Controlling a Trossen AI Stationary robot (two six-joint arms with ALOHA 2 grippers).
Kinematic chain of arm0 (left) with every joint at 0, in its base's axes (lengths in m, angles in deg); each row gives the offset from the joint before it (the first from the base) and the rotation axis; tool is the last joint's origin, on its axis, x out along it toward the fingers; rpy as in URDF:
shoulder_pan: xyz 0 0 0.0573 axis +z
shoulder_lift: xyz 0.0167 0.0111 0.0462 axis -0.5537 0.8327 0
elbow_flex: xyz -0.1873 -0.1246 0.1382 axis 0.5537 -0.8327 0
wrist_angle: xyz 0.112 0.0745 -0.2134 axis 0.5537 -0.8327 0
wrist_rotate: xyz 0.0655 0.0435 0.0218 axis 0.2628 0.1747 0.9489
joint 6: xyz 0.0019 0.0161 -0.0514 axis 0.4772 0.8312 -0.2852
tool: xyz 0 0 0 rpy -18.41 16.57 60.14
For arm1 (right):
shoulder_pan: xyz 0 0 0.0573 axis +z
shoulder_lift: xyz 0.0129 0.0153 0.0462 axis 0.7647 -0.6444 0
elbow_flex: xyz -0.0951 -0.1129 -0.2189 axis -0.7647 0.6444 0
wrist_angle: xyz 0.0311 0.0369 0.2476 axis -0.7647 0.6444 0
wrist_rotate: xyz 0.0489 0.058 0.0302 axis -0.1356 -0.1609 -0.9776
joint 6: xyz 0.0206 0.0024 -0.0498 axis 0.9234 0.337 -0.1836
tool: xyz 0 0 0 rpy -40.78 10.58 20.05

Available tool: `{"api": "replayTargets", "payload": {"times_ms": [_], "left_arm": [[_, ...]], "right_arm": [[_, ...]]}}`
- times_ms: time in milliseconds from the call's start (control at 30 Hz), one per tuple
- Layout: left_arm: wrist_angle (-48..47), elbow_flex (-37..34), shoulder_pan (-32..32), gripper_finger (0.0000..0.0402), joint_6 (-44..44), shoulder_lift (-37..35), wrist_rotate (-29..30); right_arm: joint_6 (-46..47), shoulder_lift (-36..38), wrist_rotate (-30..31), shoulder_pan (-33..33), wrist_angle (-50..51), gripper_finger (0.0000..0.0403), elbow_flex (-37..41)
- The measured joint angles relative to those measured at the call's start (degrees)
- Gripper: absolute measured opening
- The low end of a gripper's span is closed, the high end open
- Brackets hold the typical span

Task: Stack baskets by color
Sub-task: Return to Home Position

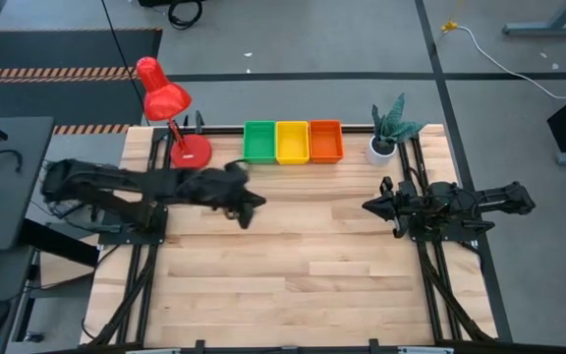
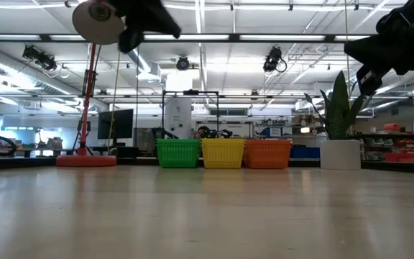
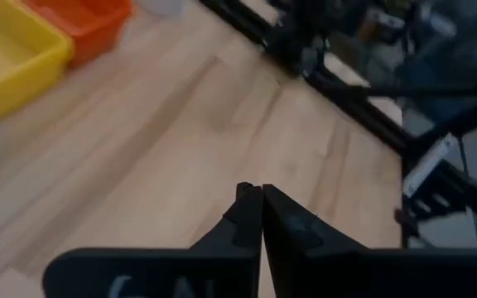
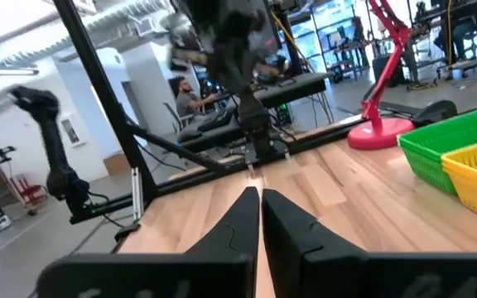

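Note:
Three baskets stand side by side at the table's far edge, their bases on the wood: green (image 1: pixel 259 141), yellow (image 1: pixel 292 142) and orange (image 1: pixel 325 141); the low view shows green (image 2: pixel 177 152), yellow (image 2: pixel 223 152) and orange (image 2: pixel 267 153) in a row. My left gripper (image 1: pixel 247 214) hangs above the table left of centre, short of the green basket, shut and holding nothing (image 3: pixel 260 194). My right gripper (image 1: pixel 369 206) rests over the table's right side, shut and holding nothing (image 4: pixel 258 197).
A red desk lamp (image 1: pixel 170 113) stands at the far left, just left of the green basket. A white plant pot (image 1: pixel 382 149) stands right of the orange basket. Bare wood (image 1: pixel 303 256) spreads over the middle and near half of the table.

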Motion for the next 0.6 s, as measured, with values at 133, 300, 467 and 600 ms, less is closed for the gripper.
{"api": "replayTargets", "payload": {"times_ms": [133, 300, 467, 600], "left_arm": [[12.24, -14.1, -0.38, 0.0012, 0.2, -10.08, 4.19], [16.5, -24.37, 0.37, 0.0007, 0.29, -18.02, 4.93], [16.1, -29.33, 0.34, 0.0018, 0.33, -20.54, 4.9], [15.97, -30.86, 0.38, 0.0033, 0.37, -20.54, 4.92]], "right_arm": [[-0.03, -0.28, -0.21, 0.0, -0.69, 0.0025, 0.0], [-0.03, -0.95, -0.22, 0.0, -1.39, 0.0026, 0.0], [-0.03, -1.29, -0.4, 0.01, -2.06, 0.0026, 0.0], [-0.03, -1.42, -0.42, 0.02, -2.16, 0.0026, 0.0]]}}
